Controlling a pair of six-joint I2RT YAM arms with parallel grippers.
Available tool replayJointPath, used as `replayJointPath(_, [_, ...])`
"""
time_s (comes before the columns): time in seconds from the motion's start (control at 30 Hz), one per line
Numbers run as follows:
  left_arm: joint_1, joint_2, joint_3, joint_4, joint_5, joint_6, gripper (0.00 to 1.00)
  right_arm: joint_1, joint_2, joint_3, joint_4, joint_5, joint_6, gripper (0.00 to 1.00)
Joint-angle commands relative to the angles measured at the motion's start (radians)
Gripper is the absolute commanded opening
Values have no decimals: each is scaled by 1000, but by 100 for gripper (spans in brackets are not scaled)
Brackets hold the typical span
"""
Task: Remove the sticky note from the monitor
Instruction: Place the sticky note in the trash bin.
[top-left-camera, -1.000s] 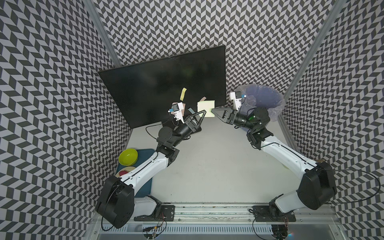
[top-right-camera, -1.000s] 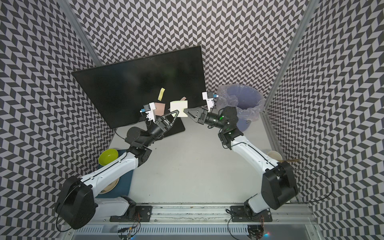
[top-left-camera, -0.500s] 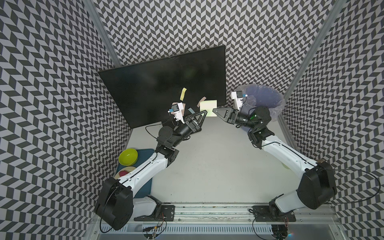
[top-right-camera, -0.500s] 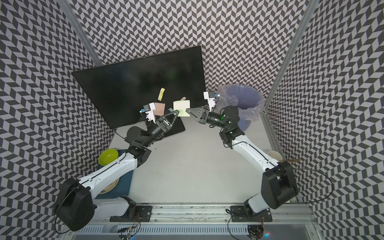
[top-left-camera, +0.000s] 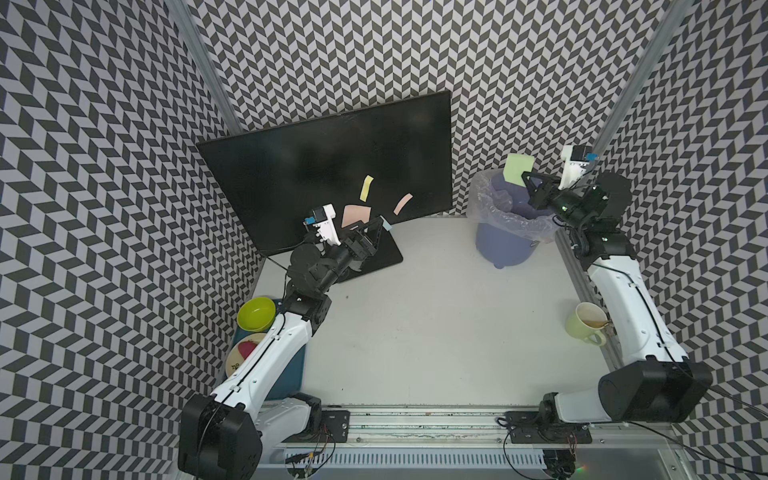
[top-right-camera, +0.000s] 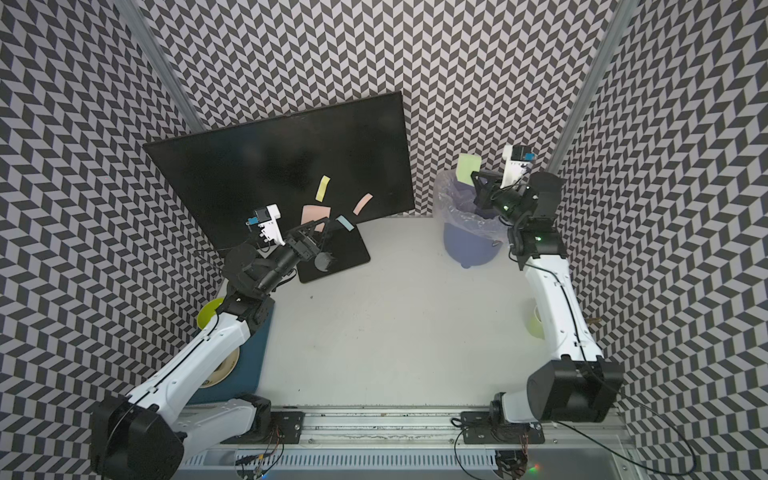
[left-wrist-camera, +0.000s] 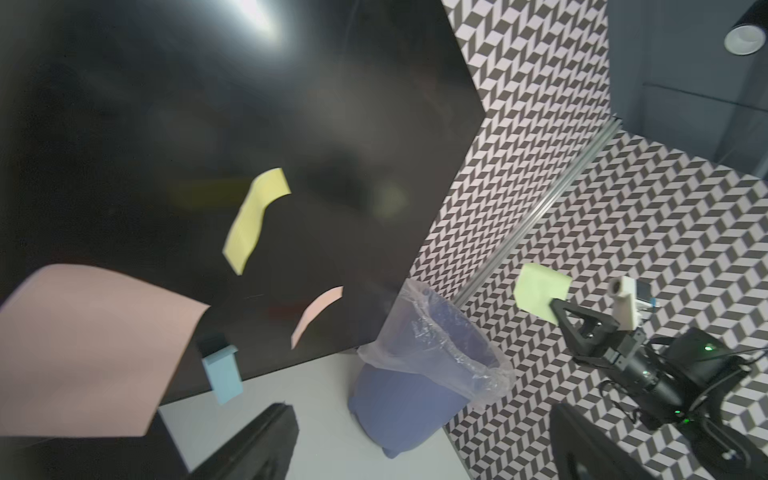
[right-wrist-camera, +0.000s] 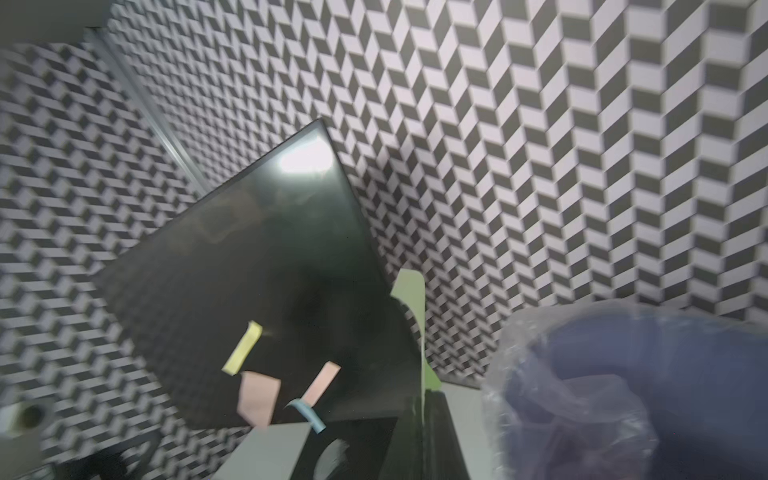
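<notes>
While R gripper (top-left-camera: 526, 179) pinches square green note (top-left-camera: 516, 168), crinkly-lined bin (top-left-camera: 505, 245) sits near.

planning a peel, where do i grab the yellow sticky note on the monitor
Pinch the lower edge of the yellow sticky note, coming from below, in front of the monitor: that end looks curled off the screen, leaving room behind it.

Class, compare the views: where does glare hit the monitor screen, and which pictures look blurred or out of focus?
Left wrist view: white glare on the monitor; the nearest pink note is soft, out of focus. Right wrist view: glare near a screen corner, whole frame smeared. Both top views: sharp, evenly lit, no screen glare.
</notes>
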Motion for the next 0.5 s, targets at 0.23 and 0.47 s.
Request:
replayJointPath(0.23, [96,-23,16,-199,-51,115,100,-18,169,172,-257,292,-290,16])
replayJointPath(0.47, [148,-7,20,-265,-67,167,100,-18,144,143,-258,303,-292,64])
